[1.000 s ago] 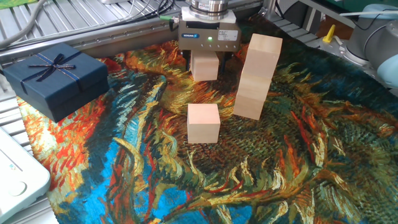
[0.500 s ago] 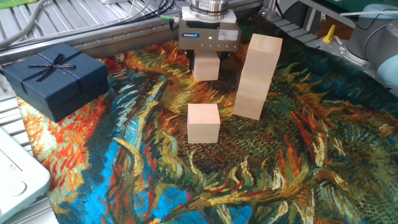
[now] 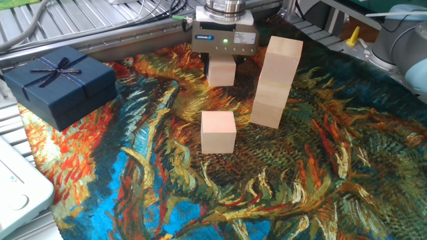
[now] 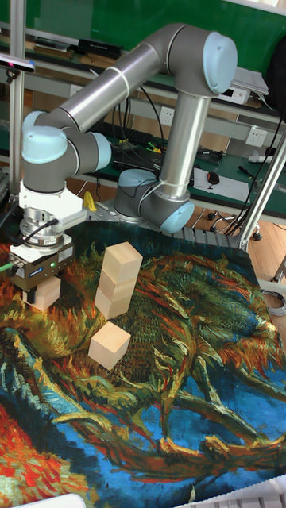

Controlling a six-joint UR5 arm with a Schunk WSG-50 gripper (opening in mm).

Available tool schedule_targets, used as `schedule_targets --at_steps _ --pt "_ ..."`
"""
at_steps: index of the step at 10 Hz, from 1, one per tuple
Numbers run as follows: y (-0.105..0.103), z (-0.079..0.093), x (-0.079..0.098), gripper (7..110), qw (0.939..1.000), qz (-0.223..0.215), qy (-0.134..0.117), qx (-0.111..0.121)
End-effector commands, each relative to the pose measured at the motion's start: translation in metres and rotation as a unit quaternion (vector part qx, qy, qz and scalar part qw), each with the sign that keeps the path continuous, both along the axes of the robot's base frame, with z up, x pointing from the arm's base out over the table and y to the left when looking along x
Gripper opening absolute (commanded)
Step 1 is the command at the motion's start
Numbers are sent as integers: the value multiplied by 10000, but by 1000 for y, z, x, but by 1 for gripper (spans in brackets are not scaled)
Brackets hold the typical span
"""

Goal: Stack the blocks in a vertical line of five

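Observation:
Three pale wooden blocks stand stacked in a column (image 3: 275,80) on the painted cloth; the same column (image 4: 117,279) has its top cube twisted a little. A single block (image 3: 218,131) (image 4: 109,344) lies in front of it. Behind and to the left, my gripper (image 3: 221,67) (image 4: 41,286) points straight down and is shut on another block (image 3: 221,72) (image 4: 44,294), fingers pressed on its two sides. That block sits at or just above the cloth; I cannot tell which. Its top is hidden by the gripper body.
A dark navy gift box (image 3: 59,83) with a ribbon bow rests at the cloth's left edge. A white device (image 3: 17,193) sits at the lower left. Metal rails and cables run along the back, and the arm's base (image 4: 155,202) stands behind the cloth.
The gripper's fingers have drawn in against the sides of the block beneath it. The column, the single block and the gift box have not moved.

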State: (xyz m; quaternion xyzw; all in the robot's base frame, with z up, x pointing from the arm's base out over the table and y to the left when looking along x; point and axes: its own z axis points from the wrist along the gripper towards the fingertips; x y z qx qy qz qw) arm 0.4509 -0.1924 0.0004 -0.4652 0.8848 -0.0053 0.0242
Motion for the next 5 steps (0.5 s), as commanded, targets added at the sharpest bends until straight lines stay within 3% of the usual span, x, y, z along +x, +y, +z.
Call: schedule_targets --at_steps 1,5 --pt "-2 4 1 7 9998 -212 -30 -45" --pt "7 17 2 7 9994 -350 -12 46"
